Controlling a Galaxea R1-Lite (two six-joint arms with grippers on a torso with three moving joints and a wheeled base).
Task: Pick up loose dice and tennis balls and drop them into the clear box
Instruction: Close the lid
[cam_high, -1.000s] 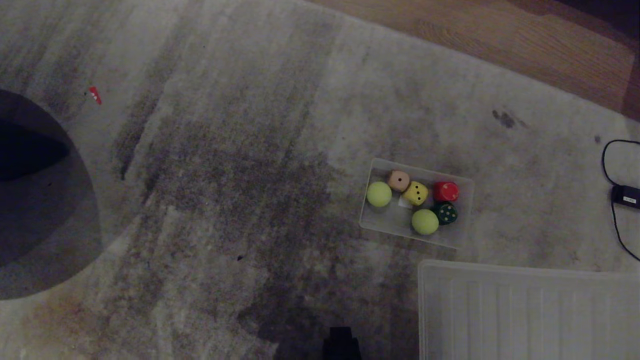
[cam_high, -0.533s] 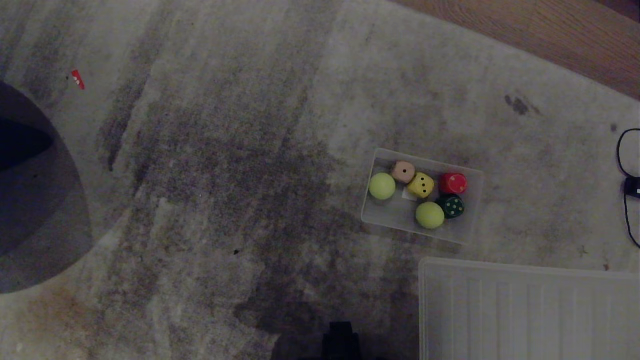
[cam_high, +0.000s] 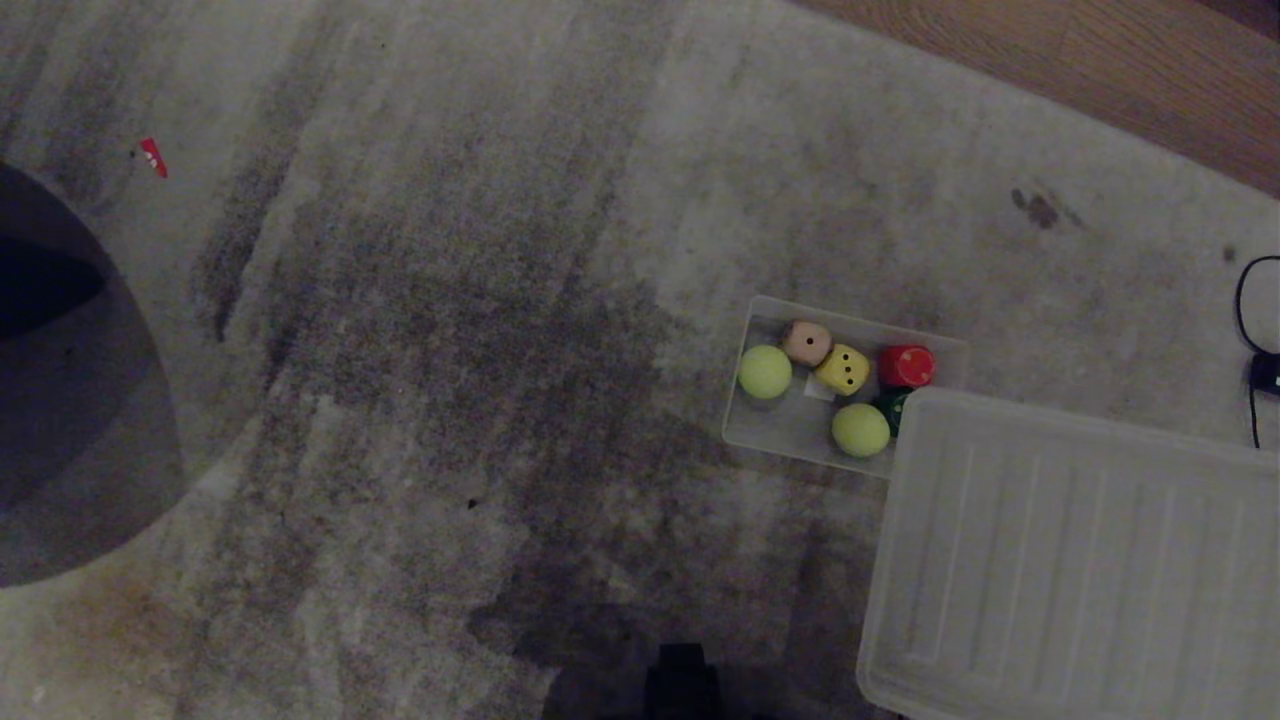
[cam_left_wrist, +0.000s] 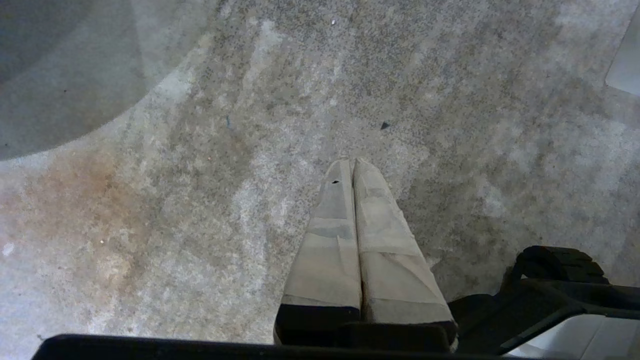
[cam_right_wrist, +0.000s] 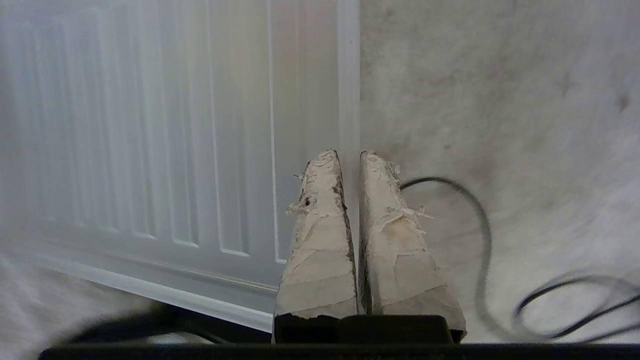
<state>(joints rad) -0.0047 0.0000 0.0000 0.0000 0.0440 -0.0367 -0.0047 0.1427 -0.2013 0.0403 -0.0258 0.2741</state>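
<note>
The clear box (cam_high: 788, 428) sits on the grey carpet in the head view. Inside it lie two tennis balls (cam_high: 765, 371) (cam_high: 860, 429), a beige die (cam_high: 806, 342), a pale yellow die (cam_high: 843, 369), a red die (cam_high: 906, 366) and a dark green die (cam_high: 893, 405). The green die is half hidden under a ribbed clear lid (cam_high: 1060, 560). My right gripper (cam_right_wrist: 348, 155) is shut on that lid's rim (cam_right_wrist: 349, 100), holding it tilted over the box's near right corner. My left gripper (cam_left_wrist: 351, 162) is shut and empty above bare carpet. Neither gripper shows in the head view.
A black cable with a plug (cam_high: 1250, 330) lies on the carpet to the right of the box, close under the right gripper (cam_right_wrist: 480, 225). Wooden floor (cam_high: 1100, 60) runs along the far right. A dark round shape (cam_high: 70, 400) covers the left edge, with a red scrap (cam_high: 153, 157) beyond it.
The lid has come up higher and swung toward the box, now tilted and overlapping its near right corner and the green die. The whole view also shifted slightly.
</note>
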